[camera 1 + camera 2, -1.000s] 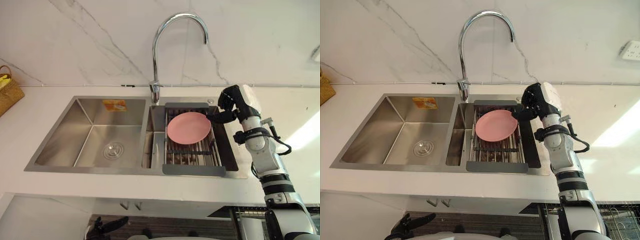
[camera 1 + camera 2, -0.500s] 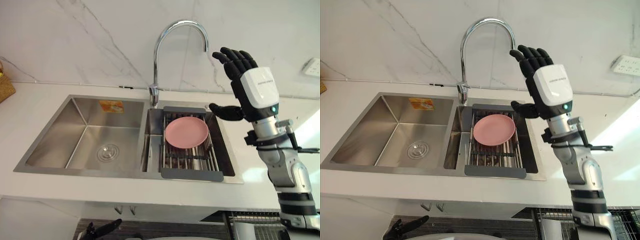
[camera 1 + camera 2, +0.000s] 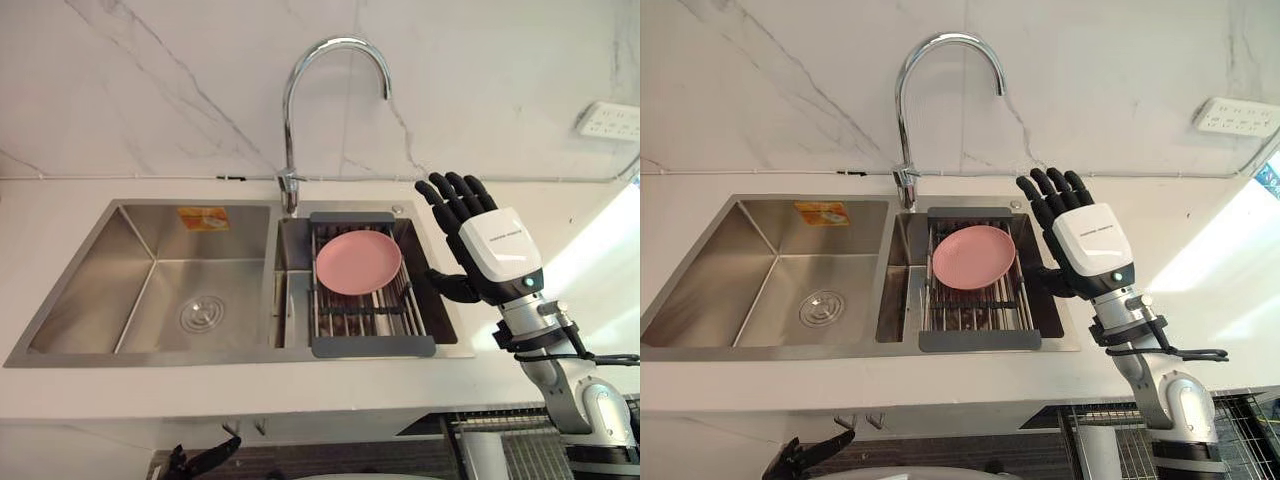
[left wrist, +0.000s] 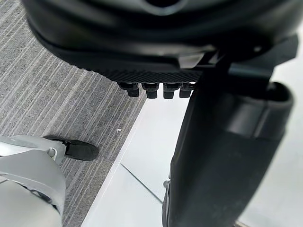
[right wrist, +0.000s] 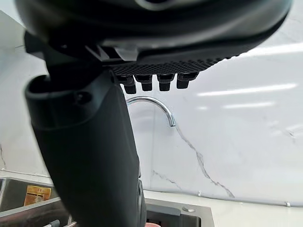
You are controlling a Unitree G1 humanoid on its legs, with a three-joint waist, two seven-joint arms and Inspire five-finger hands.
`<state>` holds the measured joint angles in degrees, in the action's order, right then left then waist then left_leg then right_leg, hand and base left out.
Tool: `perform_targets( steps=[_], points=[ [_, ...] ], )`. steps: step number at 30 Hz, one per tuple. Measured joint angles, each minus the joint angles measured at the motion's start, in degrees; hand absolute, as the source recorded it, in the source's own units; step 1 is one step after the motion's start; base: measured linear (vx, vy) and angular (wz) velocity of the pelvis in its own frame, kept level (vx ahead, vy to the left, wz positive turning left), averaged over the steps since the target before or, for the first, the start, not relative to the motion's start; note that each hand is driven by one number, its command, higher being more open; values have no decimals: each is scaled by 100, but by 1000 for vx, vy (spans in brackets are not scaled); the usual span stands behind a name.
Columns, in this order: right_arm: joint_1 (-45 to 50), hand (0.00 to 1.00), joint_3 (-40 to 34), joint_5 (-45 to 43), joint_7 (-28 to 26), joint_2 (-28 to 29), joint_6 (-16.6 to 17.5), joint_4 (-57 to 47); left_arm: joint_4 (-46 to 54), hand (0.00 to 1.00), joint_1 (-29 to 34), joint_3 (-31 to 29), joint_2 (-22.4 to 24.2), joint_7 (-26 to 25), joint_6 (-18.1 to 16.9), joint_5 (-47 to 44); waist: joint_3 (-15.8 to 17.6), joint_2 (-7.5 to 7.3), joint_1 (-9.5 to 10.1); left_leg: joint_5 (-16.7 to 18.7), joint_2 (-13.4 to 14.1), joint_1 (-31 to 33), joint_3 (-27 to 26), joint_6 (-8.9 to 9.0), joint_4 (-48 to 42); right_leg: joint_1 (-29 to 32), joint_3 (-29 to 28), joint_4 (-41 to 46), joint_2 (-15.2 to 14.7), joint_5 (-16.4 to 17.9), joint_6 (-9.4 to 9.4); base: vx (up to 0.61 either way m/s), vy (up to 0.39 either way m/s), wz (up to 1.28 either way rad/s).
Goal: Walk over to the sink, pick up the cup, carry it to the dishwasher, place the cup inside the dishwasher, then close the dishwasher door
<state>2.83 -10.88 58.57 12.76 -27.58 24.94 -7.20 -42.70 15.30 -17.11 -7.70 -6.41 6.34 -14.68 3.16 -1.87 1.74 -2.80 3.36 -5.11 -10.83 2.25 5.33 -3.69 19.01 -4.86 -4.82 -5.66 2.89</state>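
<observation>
Pick-up step: the right robot hand (image 3: 495, 255) hovers released at the plate's (image 3: 357, 262) 3 o'clock, while the left robot hand (image 4: 142, 47) hangs released. The next move likely calls for a reach toward 9 o'clock to grasp the plate's rim.

A home kitchen. A double-bowl stainless steel sink (image 3: 150, 290) is set into a white stone countertop (image 3: 200, 390), with a tall curved chrome tap (image 3: 287, 130) at its back edge against a white grey-veined marble wall (image 3: 150, 90). A round pink plate (image 3: 358, 262) lies on a grey-framed metal draining rack (image 3: 372, 346) across the right bowl. A white wall socket (image 3: 610, 120) sits at the upper right, and a wire dish basket (image 3: 1252, 435) shows below the countertop's front edge.
</observation>
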Motion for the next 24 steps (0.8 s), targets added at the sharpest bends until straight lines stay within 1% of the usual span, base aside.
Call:
perform_targets(
  steps=[4,11,17,24],
  points=[
    [-1,100,28,-1,33,42,-138,178,-9,100,-53,80,-3,-101,-75,-24,1,3,18,5,-2,95,0,-6,-1,93,2,1,-2,-8,-12,17,0,0],
    [-16,100,369,-3,105,93,-344,484,-30,100,-162,293,3,-228,-165,-172,26,39,52,4,-8,246,25,-9,-5,234,33,2,-8,-9,-13,16,1,2],
    [-267,100,518,-60,310,130,-363,648,-39,100,-299,363,22,-349,-209,-236,135,113,51,6,-10,418,70,-8,-8,383,84,15,-13,-9,-13,5,4,4],
    [-510,100,674,-223,354,188,-475,829,-49,100,-422,423,81,-408,-301,-271,259,162,72,-4,-21,554,156,-20,-42,490,170,56,-36,7,-9,21,7,6]
  ],
)
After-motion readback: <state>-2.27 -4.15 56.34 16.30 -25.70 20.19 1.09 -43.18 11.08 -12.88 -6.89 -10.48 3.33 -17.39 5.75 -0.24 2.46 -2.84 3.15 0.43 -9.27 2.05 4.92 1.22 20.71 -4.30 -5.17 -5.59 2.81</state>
